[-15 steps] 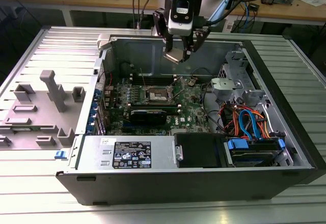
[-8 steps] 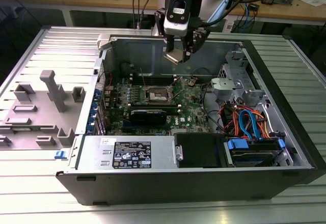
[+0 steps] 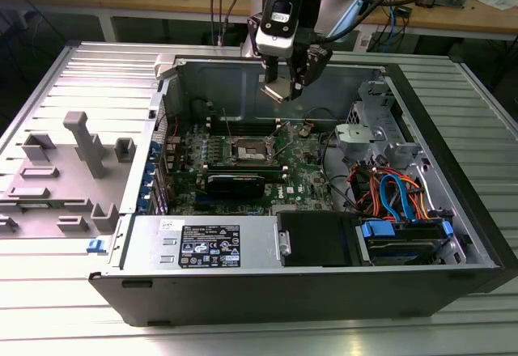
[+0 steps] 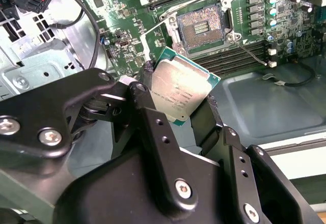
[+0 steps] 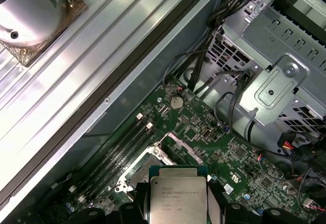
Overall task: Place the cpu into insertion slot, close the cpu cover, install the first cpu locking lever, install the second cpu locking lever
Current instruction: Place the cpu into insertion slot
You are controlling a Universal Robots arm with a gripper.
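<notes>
My gripper (image 3: 283, 89) hangs above the open computer case, shut on the cpu (image 3: 275, 91), a flat square chip with a silvery top, held tilted by its edges. In both wrist views the cpu (image 4: 179, 92) (image 5: 178, 197) sits between the black fingers (image 4: 147, 89). Below it on the green motherboard lies the insertion slot (image 3: 249, 150) (image 4: 201, 26), uncovered, its dark centre showing, well apart from the chip. In the first wrist view the cpu hides part of the slot (image 5: 140, 169), and the silvery cpu cover (image 5: 181, 150) stands raised at its far edge. Thin wire levers (image 4: 248, 52) lie loose beside the socket.
Memory slots (image 4: 234, 56) run beside the socket. A black heatsink bar (image 3: 235, 182) lies in front of it, then the power supply (image 3: 210, 243). A drive cage with blue and orange cables (image 3: 401, 202) fills the exterior view's right. A grey fixture (image 3: 81, 154) stands outside the case.
</notes>
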